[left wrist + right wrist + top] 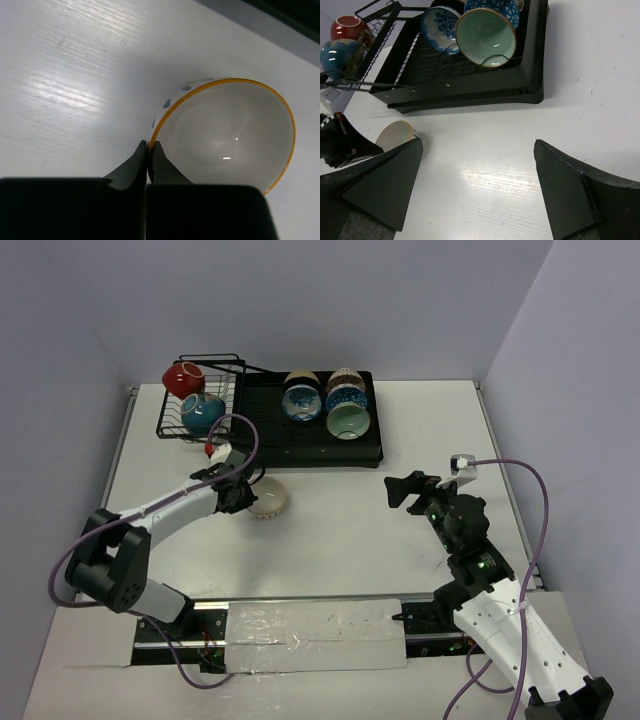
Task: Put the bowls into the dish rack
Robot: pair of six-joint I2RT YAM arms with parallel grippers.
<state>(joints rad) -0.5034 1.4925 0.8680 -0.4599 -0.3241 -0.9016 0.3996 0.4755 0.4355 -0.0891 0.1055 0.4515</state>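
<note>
A white bowl with an orange rim sits on the table in front of the dish rack. My left gripper is shut on its near rim; in the left wrist view the fingertips pinch the orange edge of the bowl. The black rack holds a green-lined bowl, a blue patterned bowl and another behind; its wire basket holds a red bowl and a teal bowl. My right gripper is open and empty over bare table, right of the white bowl.
Purple cables loop from both arms. Grey walls close in the table at the back and sides. A taped strip runs along the near edge between the arm bases.
</note>
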